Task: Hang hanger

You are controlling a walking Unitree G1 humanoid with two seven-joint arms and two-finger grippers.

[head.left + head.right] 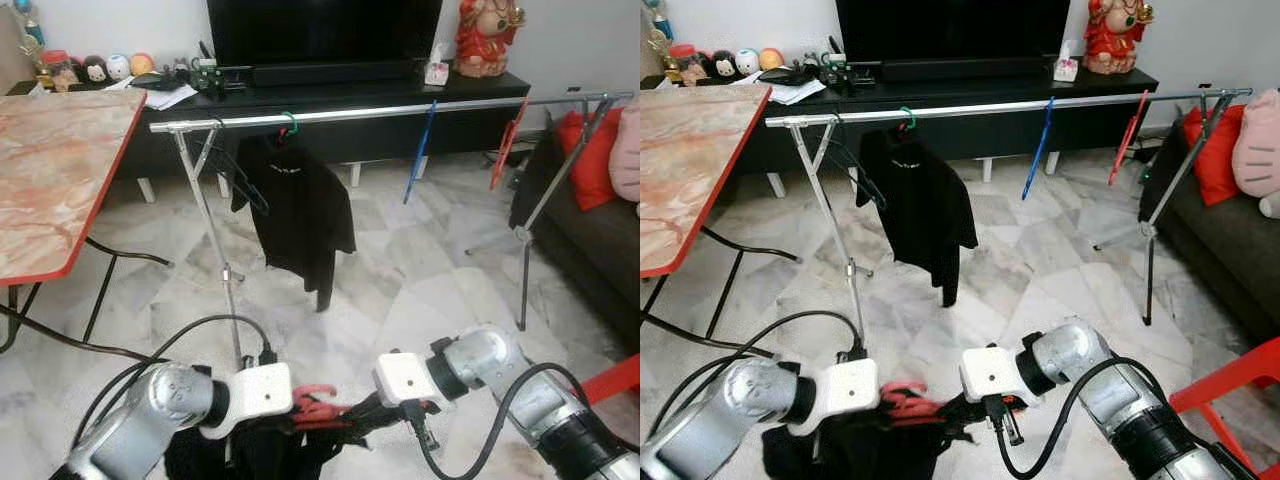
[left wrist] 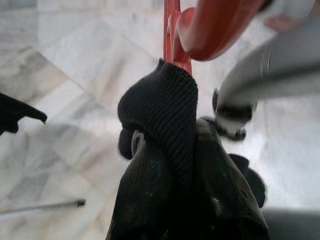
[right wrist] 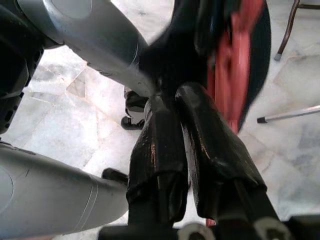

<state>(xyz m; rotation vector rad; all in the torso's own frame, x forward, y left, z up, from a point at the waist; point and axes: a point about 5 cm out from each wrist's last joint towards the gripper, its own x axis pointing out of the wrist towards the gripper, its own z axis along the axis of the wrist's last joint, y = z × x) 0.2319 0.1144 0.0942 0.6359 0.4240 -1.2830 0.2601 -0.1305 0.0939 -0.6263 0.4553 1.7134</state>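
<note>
So we've got the red hanger [image 1: 312, 405] with a black garment [image 1: 270, 445] on it, low down between our two grippers, well short of the clothes rail [image 1: 400, 108]. Our right gripper [image 3: 186, 120] has its fingers closed on the black garment. Our left gripper [image 2: 172, 165] is wrapped up in black knit collar, so we can't tell its fingers. A black shirt [image 1: 298, 210] hangs on the rail.

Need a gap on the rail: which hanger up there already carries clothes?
The green-hooked hanger, near the rail's left end, carries a black top. The black, blue and red hangers hang bare.
</note>
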